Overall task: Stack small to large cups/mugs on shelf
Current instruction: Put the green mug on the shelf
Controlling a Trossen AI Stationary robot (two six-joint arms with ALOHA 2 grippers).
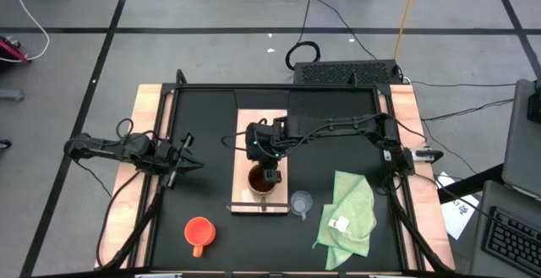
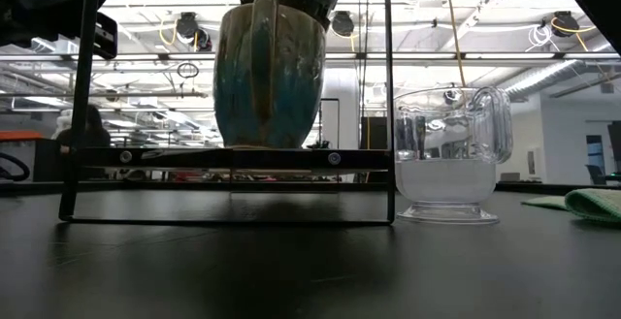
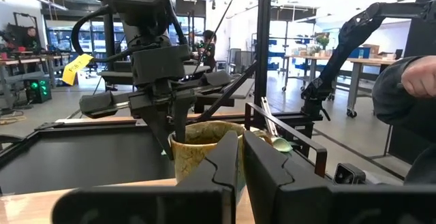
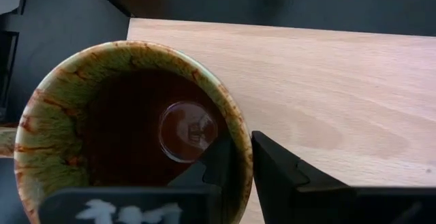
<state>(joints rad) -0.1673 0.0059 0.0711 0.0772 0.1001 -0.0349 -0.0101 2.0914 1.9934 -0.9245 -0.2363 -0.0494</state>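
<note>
Placing step in hand: right gripper (image 1: 269, 175) at centre of the high view, fingers closed over the rim of the brown mug (image 1: 259, 179), one inside and one outside, mug standing on the shelf (image 1: 261, 119) near its lower end. Next, probably release and lift straight up, then fetch the orange-red mug (image 1: 199, 232) at lower left. Close by, glass cup (image 1: 300, 202) just beside the shelf's lower right corner, green cloth (image 1: 348, 214) further right; left gripper (image 1: 188, 155) idle at left, fingers nearly together, holding nothing.
</note>
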